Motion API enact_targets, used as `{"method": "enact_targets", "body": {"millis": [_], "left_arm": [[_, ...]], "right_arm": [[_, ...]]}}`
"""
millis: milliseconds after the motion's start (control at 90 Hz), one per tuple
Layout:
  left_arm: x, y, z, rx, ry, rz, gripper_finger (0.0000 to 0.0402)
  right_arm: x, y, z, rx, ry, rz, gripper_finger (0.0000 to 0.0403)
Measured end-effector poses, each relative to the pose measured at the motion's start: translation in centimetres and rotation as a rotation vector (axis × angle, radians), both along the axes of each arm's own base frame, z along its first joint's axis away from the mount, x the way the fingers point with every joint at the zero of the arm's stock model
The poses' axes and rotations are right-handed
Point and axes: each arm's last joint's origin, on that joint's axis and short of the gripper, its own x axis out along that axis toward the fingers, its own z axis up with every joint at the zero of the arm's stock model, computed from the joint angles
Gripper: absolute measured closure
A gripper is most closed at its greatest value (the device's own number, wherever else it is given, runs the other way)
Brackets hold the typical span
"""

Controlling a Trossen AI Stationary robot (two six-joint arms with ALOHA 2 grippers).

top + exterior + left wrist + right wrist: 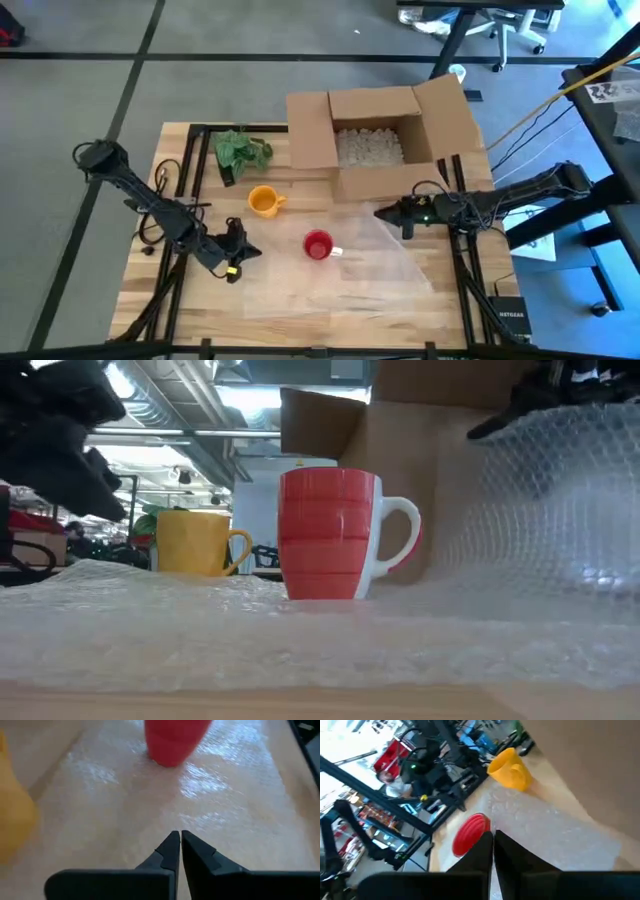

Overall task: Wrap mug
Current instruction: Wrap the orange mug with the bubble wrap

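Note:
A red mug [318,245] with a white handle stands upright on a clear bubble wrap sheet [380,275] spread over the wooden table; the low view shows the mug [330,535] mid-sheet. My right gripper [383,212] is right of the mug near the cardboard box, shut on the wrap, whose right part rises [540,490] toward it. My left gripper [245,250] hovers shut left of the mug, above the sheet's left part [150,800], touching nothing. My right gripper pinches the bubble wrap's far right edge [512,826] between its two shut fingers, coming from the table's right side. That part is lifted off the table and slopes down, slack, to the flat sheet under the mug [330,610].
A yellow mug [263,201] stands beyond the sheet's far left corner. An open cardboard box [380,140] with white filling sits at the far side. A green leafy piece [240,150] lies far left. Black frame rails [185,200] run along both table sides.

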Motion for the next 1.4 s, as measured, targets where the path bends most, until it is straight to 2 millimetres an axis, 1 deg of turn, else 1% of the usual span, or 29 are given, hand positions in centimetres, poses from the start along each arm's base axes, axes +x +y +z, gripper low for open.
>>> {"method": "enact_targets", "body": {"millis": [122, 389, 500, 622, 911, 1067, 1222, 1300, 1400], "left_arm": [[0.6, 0.2, -0.4, -0.001, 0.010, 0.003, 0.0402], [3.0, -0.3, -2.0, 0.004, -0.023, -0.080, 0.0402], [3.6, -0.2, -2.9, 0.002, -0.010, -0.073, 0.0402], [4.0, -0.1, -3.4, 0.002, -0.016, -0.068, 0.0402], [4.6, 0.2, -3.0, 0.008, -0.066, -0.077, 0.0402], [4.9, 0.5, -2.9, 0.006, -0.080, -0.081, 0.0402], [5.0, 0.7, -2.9, -0.004, -0.075, -0.087, 0.0402], [5.0, 0.7, -2.9, -0.003, -0.075, -0.092, 0.0402], [5.0, 0.7, -2.9, -0.002, -0.076, -0.093, 0.0402]], "right_arm": [[1.0, 0.3, 0.2, -0.008, 0.034, 0.017, 0.0403], [4.3, 1.2, 2.3, -0.072, 0.049, 0.102, 0.0403], [5.5, 1.5, 2.9, -0.089, 0.049, 0.143, 0.0403], [6.7, 1.8, 3.5, -0.104, 0.049, 0.177, 0.0403], [9.0, 2.4, 3.8, -0.112, 0.058, 0.207, 0.0403], [10.6, 2.8, 3.8, -0.116, 0.035, 0.234, 0.0403], [12.6, 2.7, 4.1, -0.131, 0.011, 0.261, 0.0403], [13.6, 2.4, 4.8, -0.137, -0.033, 0.274, 0.0403], [14.6, 2.1, 5.1, -0.148, -0.045, 0.278, 0.0403]]}}
